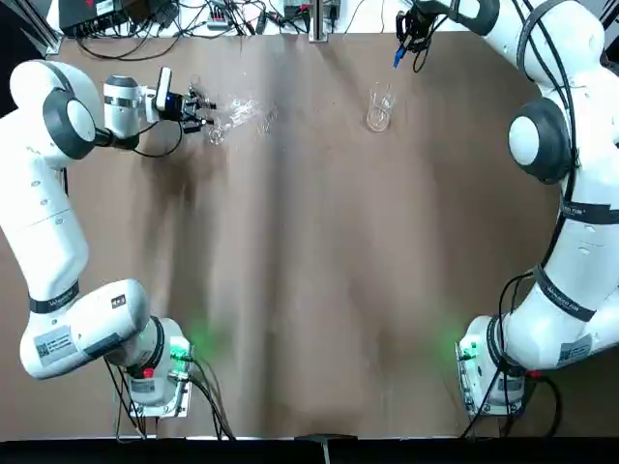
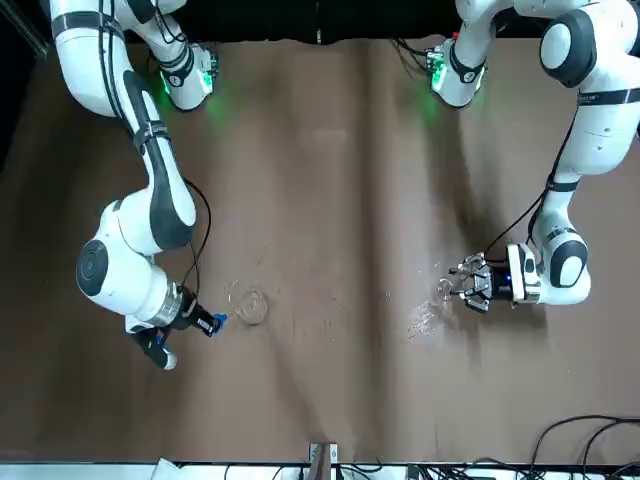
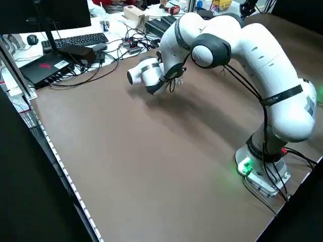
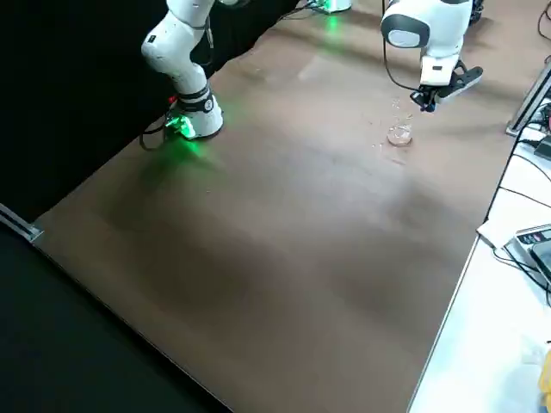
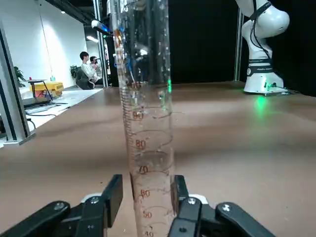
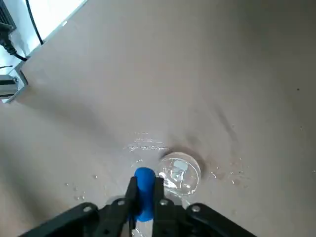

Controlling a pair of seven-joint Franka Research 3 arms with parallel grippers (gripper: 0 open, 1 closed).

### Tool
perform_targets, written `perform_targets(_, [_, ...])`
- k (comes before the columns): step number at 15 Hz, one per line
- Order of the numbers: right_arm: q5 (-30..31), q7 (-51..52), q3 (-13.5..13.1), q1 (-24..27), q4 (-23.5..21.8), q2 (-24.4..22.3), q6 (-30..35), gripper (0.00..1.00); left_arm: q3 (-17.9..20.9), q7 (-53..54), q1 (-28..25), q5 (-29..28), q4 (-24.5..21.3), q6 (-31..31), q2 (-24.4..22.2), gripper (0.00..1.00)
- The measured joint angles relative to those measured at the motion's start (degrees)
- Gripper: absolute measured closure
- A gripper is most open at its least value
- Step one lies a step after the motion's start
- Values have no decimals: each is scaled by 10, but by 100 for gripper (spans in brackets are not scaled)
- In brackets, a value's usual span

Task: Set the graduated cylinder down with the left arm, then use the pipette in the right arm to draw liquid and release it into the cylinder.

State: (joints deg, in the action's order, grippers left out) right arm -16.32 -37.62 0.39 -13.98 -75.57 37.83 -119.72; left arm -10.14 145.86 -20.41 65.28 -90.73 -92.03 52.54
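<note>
Left pincer [image 5: 143,197] is closing on the tall clear glass graduated cylinder [image 5: 145,123] upright (ten o'clock on the desk [image 1: 319,290]); right pincer [image 6: 144,197] clasps the blue-bulbed pipette [image 6: 144,190]. Next: release.

Brown table [image 1: 319,290], cluttered desk [image 3: 75,45] beside

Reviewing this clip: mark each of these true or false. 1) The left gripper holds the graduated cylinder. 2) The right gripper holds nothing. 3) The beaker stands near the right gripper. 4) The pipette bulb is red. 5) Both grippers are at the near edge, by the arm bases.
1) False: the left gripper is still closing its fingers on the graduated cylinder.
2) False: the right gripper is shut on the pipette.
3) True: the beaker stands close to it.
4) False: the bulb is blue.
5) False: both are at the far side of the table.
</note>
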Motion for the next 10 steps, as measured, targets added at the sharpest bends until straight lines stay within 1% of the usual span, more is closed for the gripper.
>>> perform_targets(1, [0,0,0,0,0,0,0,81,0,0,0,0,0,0,0,49])
perform_targets(2, [0,0,0,0,0,0,0,81,0,0,0,0,0,0,0,52])
perform_targets(4, [-1,0,0,0,0,0,0,74,0,0,0,0,0,0,1,53])
perform_targets(5, [-1,0,0,0,0,0,0,74,0,0,0,0,0,0,1,54])
perform_targets(6, [-1,0,0,0,0,0,0,72,0,0,0,0,0,0,1,59])
perform_targets(7, [-2,0,0,0,0,0,0,72,0,0,0,0,0,0,1,62])
perform_targets(10, [-2,0,0,0,0,0,0,72,0,0,0,0,0,0,1,63])
